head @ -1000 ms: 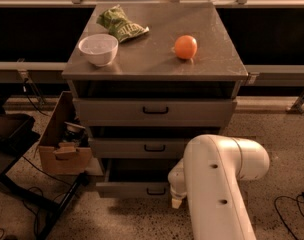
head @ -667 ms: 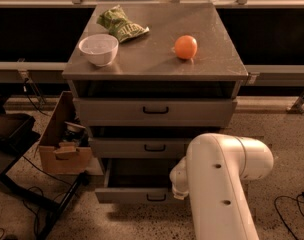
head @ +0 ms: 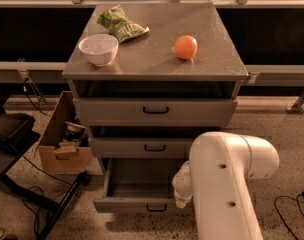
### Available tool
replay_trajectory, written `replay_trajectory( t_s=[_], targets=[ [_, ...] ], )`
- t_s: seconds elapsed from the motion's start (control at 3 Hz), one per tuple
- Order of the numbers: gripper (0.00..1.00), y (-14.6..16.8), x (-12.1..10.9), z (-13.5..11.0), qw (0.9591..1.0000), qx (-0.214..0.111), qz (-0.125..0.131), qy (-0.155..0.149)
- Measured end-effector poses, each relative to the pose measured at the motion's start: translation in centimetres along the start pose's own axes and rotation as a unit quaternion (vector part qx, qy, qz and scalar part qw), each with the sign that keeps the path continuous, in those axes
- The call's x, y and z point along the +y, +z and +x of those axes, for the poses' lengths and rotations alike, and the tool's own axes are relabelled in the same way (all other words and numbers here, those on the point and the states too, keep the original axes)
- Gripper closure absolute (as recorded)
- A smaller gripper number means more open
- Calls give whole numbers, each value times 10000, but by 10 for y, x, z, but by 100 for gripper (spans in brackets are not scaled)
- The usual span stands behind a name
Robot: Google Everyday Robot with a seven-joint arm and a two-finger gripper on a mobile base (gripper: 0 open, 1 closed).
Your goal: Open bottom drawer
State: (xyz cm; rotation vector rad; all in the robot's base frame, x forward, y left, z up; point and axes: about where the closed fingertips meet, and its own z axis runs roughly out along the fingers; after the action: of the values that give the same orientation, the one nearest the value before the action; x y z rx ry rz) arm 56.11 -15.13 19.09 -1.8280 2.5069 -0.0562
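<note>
The grey metal cabinet (head: pixel 154 69) has three drawers. The bottom drawer (head: pixel 134 204) stands pulled well out towards me, and its plain grey interior (head: pixel 139 176) shows. Its small black bar handle (head: pixel 156 208) sits on the front, just left of my arm. My white arm (head: pixel 227 184) fills the lower right. My gripper (head: pixel 180 200) is at the drawer's front right, close to the handle and mostly hidden by the arm's end. The middle drawer (head: pixel 142 147) and the top drawer (head: pixel 154 111) are shut.
On the cabinet top are a white bowl (head: pixel 98 48), a green bag (head: pixel 121 25) and an orange (head: pixel 186 47). A cardboard box (head: pixel 62 146) stands on the floor to the left. Black stand legs (head: pixel 37 196) and cables lie at the lower left.
The bottom drawer has slid out towards me, from partly open to well open. My arm has drawn back with it.
</note>
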Motion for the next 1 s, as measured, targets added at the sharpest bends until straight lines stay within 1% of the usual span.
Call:
replay_trajectory(
  t_s=[0.33, 0.67, 1.0],
  targets=[
    [100, -3, 9, 11, 10000, -6, 37, 81],
    [100, -4, 15, 15, 10000, -21, 65, 63],
    [100, -8, 19, 12, 9998, -157, 105, 95]
  ],
)
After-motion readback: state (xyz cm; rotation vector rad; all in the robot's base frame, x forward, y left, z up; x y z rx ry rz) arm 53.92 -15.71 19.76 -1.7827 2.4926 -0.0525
